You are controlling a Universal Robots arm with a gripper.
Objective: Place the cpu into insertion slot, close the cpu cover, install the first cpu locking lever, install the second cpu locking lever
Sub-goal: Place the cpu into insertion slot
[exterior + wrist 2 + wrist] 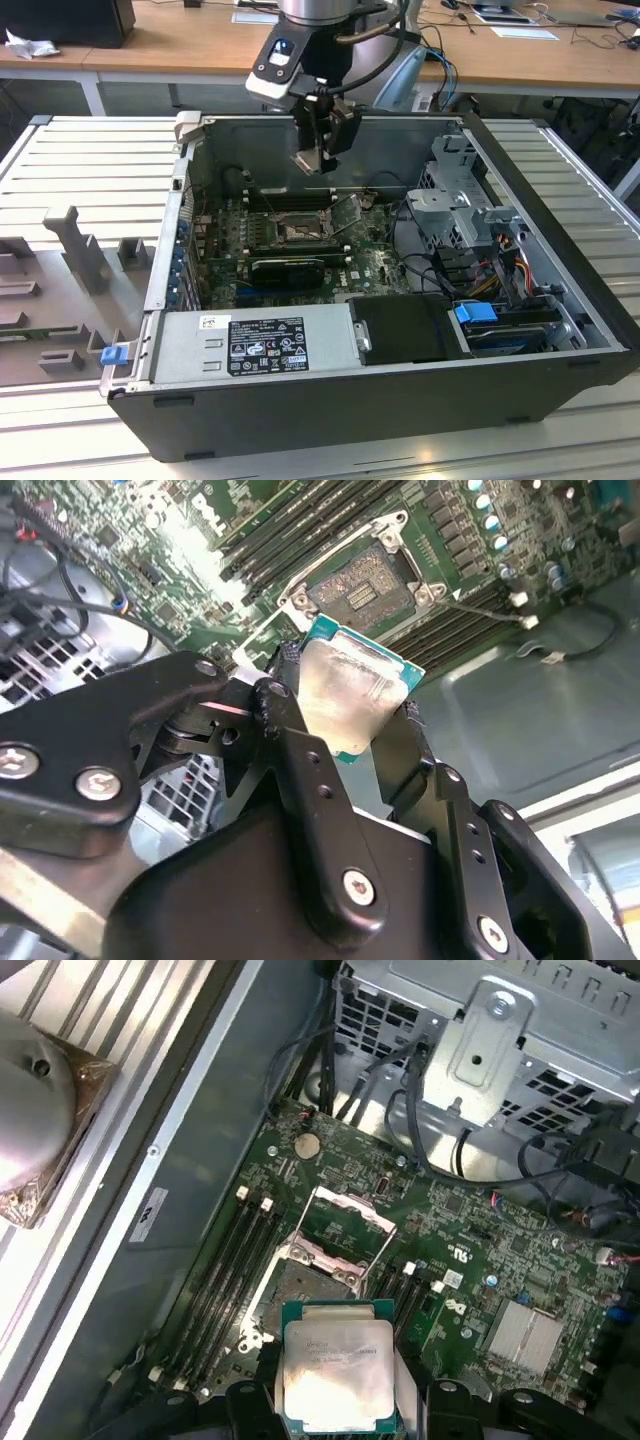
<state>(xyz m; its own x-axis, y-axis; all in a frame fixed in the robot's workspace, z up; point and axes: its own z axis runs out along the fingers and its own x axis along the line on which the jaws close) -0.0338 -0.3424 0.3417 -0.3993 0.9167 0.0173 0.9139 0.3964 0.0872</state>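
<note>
The cpu [345,705] is pinched by its two opposite edges between the black fingers [292,735] of the gripper [348,685]. They are drawn in just to the chip's width, and its pale metal face shows plainly in the gap between them. In the first wrist view the cpu [338,1375] is flat and level, with the gripper [338,1405] clasping it from both sides.

It hangs in the air above the insertion slot [365,585], well clear of it and touching nothing but the fingers. In the exterior view the gripper [318,152] hangs above the insertion slot [297,232], high inside the open computer case [350,420].

The insertion slot [300,1290] lies bare. The cpu cover [352,1212] is swung up off it and stands tilted at the slot's edge. Long dark memory slots [235,1270] run just beside the insertion slot on either flank, on the green motherboard [365,262] around it.
</note>
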